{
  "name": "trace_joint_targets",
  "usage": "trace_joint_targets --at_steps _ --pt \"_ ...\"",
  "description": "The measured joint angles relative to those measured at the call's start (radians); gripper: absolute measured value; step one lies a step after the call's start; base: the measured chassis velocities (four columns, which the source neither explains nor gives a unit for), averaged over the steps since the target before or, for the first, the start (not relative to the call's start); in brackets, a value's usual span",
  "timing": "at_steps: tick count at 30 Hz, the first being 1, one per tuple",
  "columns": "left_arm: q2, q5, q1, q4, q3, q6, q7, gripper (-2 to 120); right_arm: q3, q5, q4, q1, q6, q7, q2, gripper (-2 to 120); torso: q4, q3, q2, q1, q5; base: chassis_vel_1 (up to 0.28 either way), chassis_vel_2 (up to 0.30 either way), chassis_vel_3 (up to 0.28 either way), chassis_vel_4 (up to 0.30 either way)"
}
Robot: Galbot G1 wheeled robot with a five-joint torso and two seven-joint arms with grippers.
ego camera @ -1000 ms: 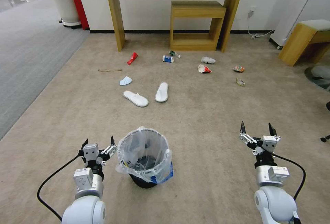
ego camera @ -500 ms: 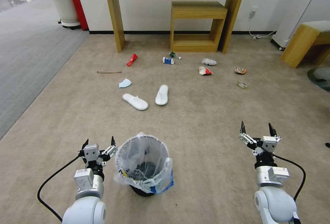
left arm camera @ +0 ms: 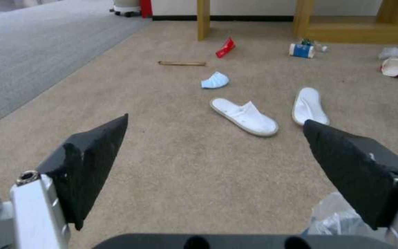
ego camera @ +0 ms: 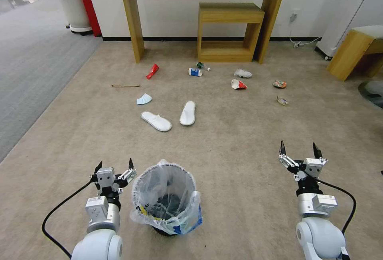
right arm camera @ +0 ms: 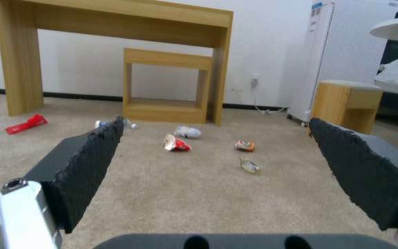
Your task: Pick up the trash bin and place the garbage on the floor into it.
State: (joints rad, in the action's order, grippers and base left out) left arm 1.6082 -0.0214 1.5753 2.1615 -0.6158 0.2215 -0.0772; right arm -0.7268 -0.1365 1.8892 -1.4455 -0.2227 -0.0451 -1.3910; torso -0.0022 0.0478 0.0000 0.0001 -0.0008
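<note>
**Bin within reach, nothing gripped yet**

On the near left of the beige floor, the left gripper is hovering just beside the rim of the trash bin, its fingers spread wide and holding nothing. The bin is standing upright on the carpet, its crinkly bag liner flaring over the edge, with a blue patch showing low on its right side. In the left wrist view a corner of that liner is peeking in beside one finger.

Farther off, the garbage is lying scattered, well apart from the bin: from the left, a thin stick, a blue face mask, a red wrapper, two white slippers, a blue-white cup, a white tissue, a red-white paper cup and two crushed pieces at the far right.

On the near right, the right gripper is hanging over bare carpet, wide open and empty.

Judging the pickup: the left gripper is probably needing to shift right so one finger is going inside the rim and one outside, closing on the hard wall rather than only the loose plastic, which looks likely to slip or tear.
</note>
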Motion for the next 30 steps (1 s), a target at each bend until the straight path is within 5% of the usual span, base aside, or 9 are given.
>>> trace_joint_targets --at_steps 9,19,30 --pt "-0.003 -0.002 -0.001 0.004 0.010 0.017 -0.023 100 0.001 -0.053 0.014 -0.015 0.013 -0.014 0.018 100 0.0001 0.000 0.000 0.000 0.0000 0.000 0.000 0.000 0.000" --pt "-0.043 0.106 -0.009 0.036 0.116 0.134 -0.103 100 -0.018 -0.067 0.031 -0.032 0.038 -0.018 0.041 100 0.0000 0.000 0.000 0.000 0.0000 0.000 0.000 0.000 0.000" --pt "-0.089 0.137 -0.021 -0.034 0.147 0.207 -0.158 100 -0.027 -0.067 0.029 -0.040 0.037 -0.018 0.041 100 0.0000 0.000 0.000 0.000 0.0000 0.000 0.000 0.000 0.000"
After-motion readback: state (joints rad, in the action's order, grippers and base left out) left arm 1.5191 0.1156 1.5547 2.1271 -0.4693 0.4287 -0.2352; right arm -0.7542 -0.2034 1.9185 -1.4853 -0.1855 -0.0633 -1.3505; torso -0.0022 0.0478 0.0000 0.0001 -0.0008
